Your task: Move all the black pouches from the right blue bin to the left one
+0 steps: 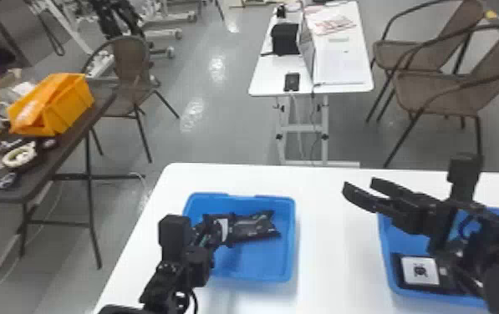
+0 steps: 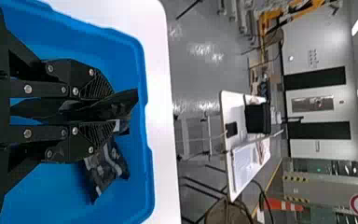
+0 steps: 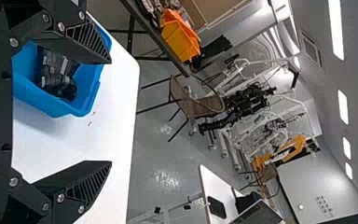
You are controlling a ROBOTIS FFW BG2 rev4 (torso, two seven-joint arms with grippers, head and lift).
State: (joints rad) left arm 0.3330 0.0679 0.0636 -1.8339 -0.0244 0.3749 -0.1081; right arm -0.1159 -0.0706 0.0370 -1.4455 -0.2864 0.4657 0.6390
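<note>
Over the left blue bin is my left gripper. In the left wrist view, the left gripper is shut on a black pouch, and another black pouch lies in the bin beneath. Black pouches show in that bin in the head view. The right blue bin holds a black pouch with a white label; the right arm covers part of it. My right gripper stands open above that bin's inner side. In the right wrist view, the right gripper has nothing between its fingers.
Both bins stand on a white table, with bare tabletop between them. To the left is a dark table with an orange bin. Chairs and another white table stand beyond.
</note>
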